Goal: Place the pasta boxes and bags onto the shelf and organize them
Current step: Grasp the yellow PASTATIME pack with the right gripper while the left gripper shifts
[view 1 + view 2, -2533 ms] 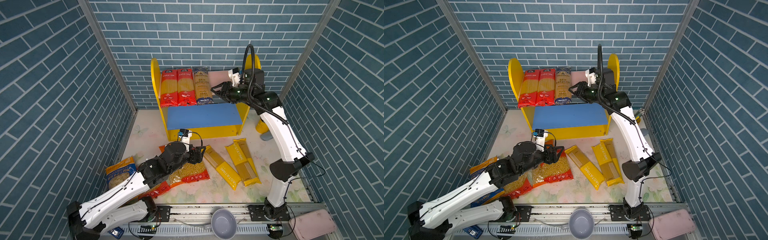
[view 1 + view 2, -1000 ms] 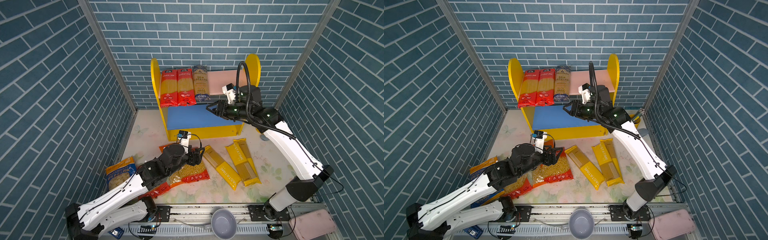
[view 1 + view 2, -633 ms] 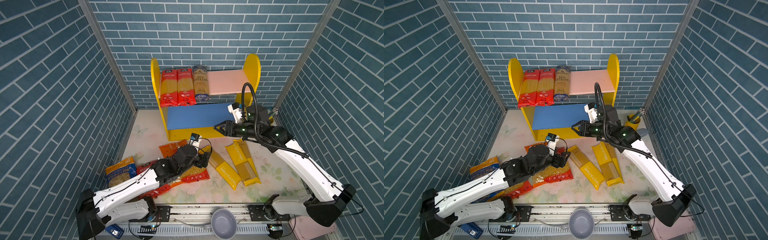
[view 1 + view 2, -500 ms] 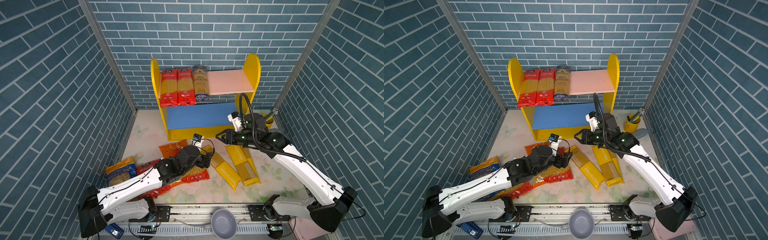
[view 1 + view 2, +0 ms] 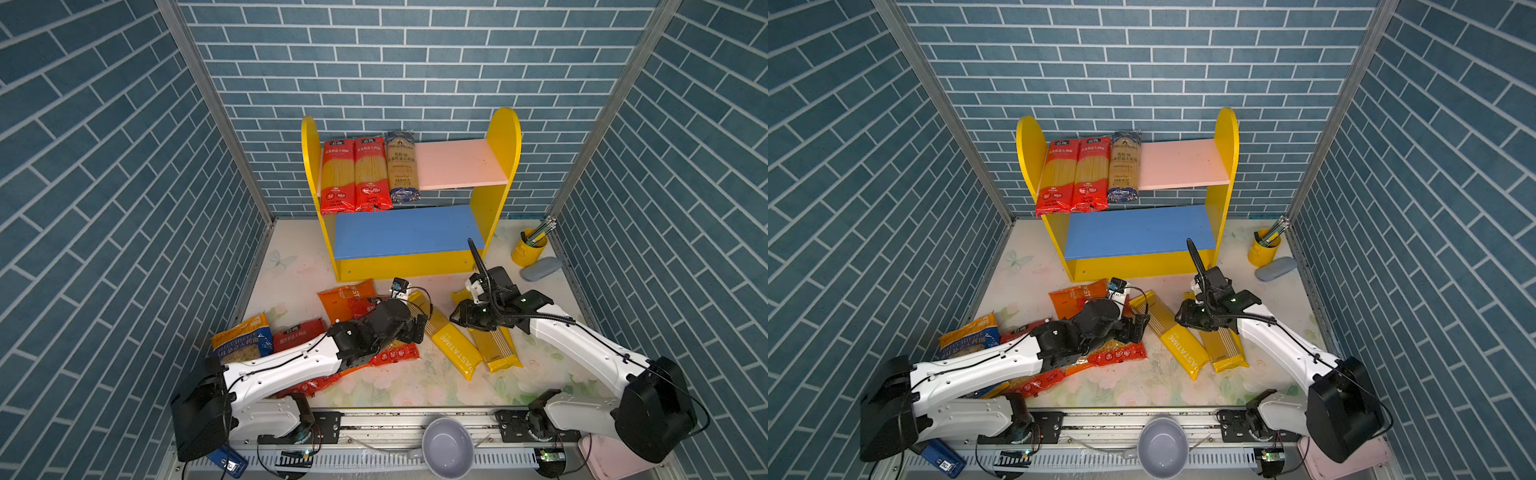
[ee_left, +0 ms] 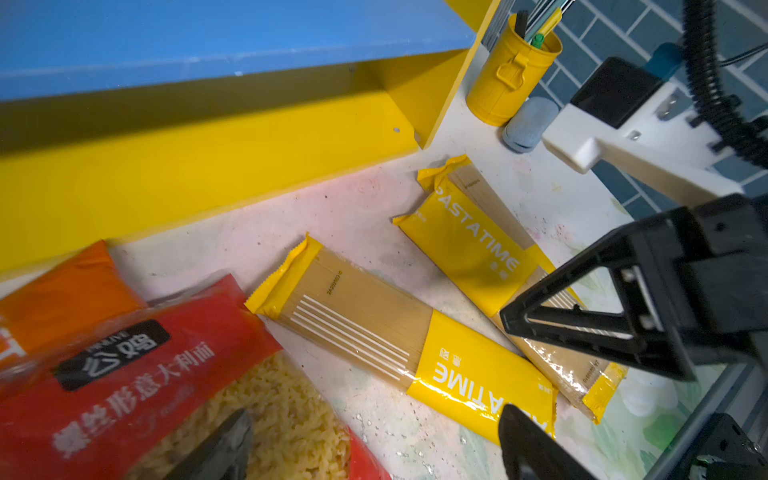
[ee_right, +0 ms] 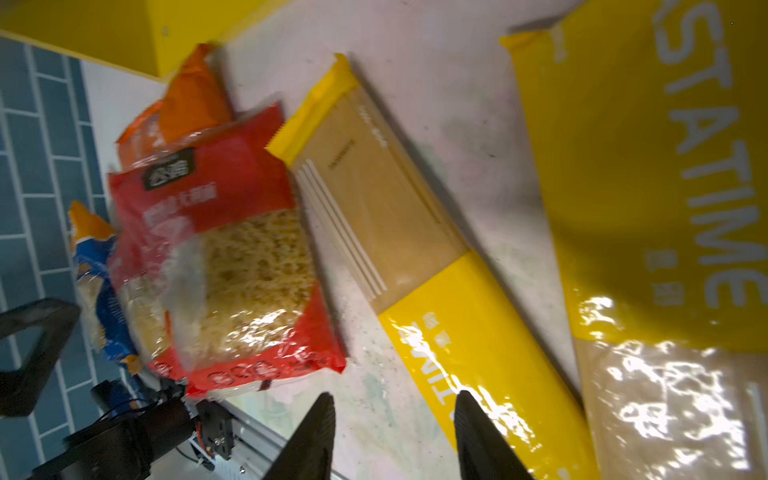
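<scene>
Having left the shelf (image 5: 409, 243), the right end effector (image 5: 456, 319) hung parted and empty over the yellow packs (image 5: 451, 347) on the table, beside the wide-open left end effector (image 5: 420, 328), suggesting another pickup.

Bright even light; right wrist view blurred (glare on wrappers).
</scene>
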Available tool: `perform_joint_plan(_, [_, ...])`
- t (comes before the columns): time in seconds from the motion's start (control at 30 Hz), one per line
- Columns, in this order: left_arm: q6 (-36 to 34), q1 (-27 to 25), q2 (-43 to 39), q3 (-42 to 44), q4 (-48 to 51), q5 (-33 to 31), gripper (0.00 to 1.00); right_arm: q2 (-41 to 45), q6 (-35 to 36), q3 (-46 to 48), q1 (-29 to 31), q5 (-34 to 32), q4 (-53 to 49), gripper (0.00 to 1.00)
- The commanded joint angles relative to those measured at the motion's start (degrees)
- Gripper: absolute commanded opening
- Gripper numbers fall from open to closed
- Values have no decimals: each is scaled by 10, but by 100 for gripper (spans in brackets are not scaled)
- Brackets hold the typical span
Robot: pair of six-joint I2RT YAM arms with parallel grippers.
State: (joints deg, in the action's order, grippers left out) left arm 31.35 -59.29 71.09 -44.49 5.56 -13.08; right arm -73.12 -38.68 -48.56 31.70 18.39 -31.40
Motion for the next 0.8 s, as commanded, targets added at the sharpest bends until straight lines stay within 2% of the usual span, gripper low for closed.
perform_joint_plan(0.0, [35, -23, 41, 18, -53, 14, 93, -31, 22, 14, -19, 7, 14, 50])
perform_joint_plan(0.17, [73, -50, 117, 22, -131, 34, 93, -85, 59, 18, -41, -4, 21, 53])
perform_joint_plan(0.33, [78, -72, 173, -1, -124, 45, 93, -147, 92, 2, -45, 11, 16, 54])
perform_joint_plan(0.43, [85, -83, 195, -1, -124, 46, 93, -161, 86, 5, -45, 11, 28, 54])
perform_joint_plan(0.57, [103, -83, 204, 22, -155, 43, 93, -167, 44, 31, -39, 48, 70, 52])
perform_joint_plan(0.77, [117, -76, 203, 35, -153, 40, 93, -145, 13, 44, 15, 71, 61, 51])
